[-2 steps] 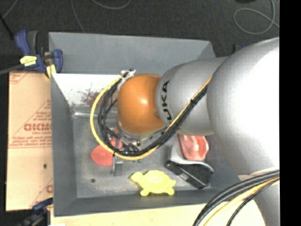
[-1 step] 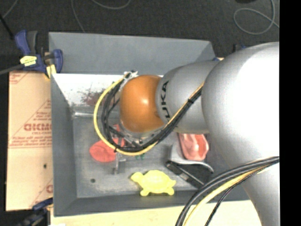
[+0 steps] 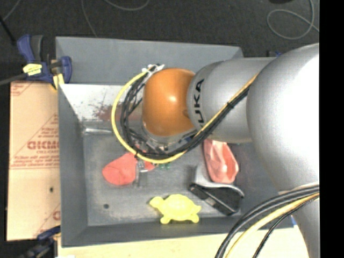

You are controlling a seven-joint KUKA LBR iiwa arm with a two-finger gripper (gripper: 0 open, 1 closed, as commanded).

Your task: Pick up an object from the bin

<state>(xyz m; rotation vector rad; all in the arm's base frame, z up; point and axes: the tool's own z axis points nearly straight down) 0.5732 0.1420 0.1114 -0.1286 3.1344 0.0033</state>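
Silver and thick, the robot's arm (image 3: 258, 101) comes in from the right and crosses the upper half of the grey metal bin (image 3: 72, 165). Its last link is bent downward, so the wrist points at the bin floor. A rounded, glossy orange cover (image 3: 164, 101) caps the wrist, and a bundle of yellow and black cables (image 3: 122, 112) loops around the cover's left side and under it.

Below the cover, the gripper (image 3: 141, 170) reaches down close to the floor near the bin's middle. It sits right at the right edge of a soft coral-red lump (image 3: 119, 171). Whether the gripper is released or clenched cannot be told, because the wrist hides most of it. Whether it touches the lump cannot be told either.

The lump lies on the floor, left of centre. Near the front wall lies a yellow turtle-shaped toy (image 3: 174, 209), apart from the lump. To the right, partly under the arm, a pink and white striped piece (image 3: 219, 163) lies just above a flat black and grey object (image 3: 216, 196).
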